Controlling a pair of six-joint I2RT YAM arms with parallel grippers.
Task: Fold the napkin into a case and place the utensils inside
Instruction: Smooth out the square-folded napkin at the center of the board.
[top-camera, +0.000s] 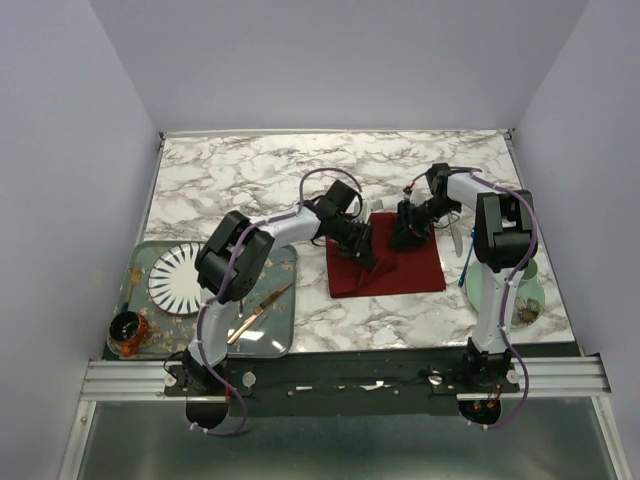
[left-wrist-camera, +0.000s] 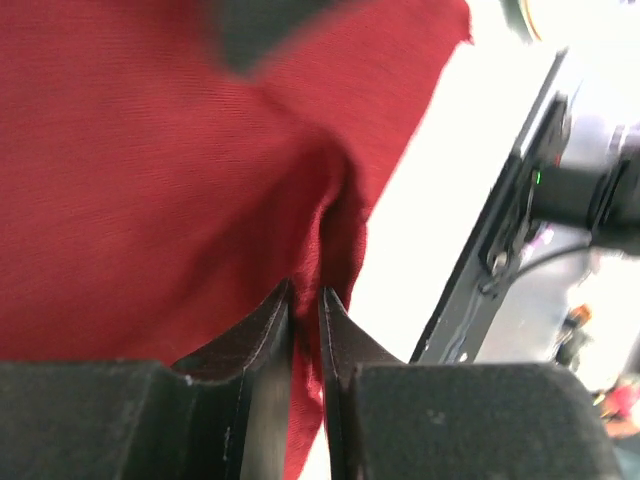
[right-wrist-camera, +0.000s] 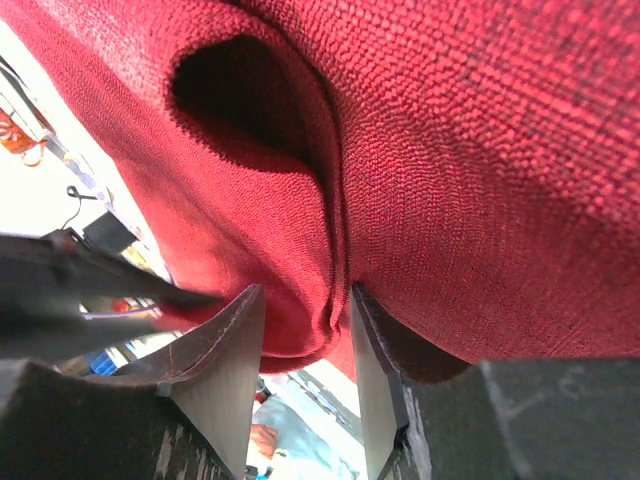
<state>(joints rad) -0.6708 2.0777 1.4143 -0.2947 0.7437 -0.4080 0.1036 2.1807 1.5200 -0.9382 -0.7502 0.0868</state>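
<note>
Here, napkin (top-camera: 410, 272) pinched, left gripper (left-wrist-camera: 306, 290), right gripper (right-wrist-camera: 306, 292)

A robot lab cell: plain pale walls (top-camera: 60, 150) box in a marble-patterned table (top-camera: 250, 170) with an aluminium rail (top-camera: 340, 375).

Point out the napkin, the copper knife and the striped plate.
napkin (top-camera: 405, 272): top view, flat near part.
copper knife (top-camera: 259, 313): top view, middle of its length.
striped plate (top-camera: 170, 285): top view, bare striped face.

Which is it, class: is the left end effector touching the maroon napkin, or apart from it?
Touching. The left wrist view shows a fold of the maroon napkin pinched between both fingers of the left end effector.
</note>
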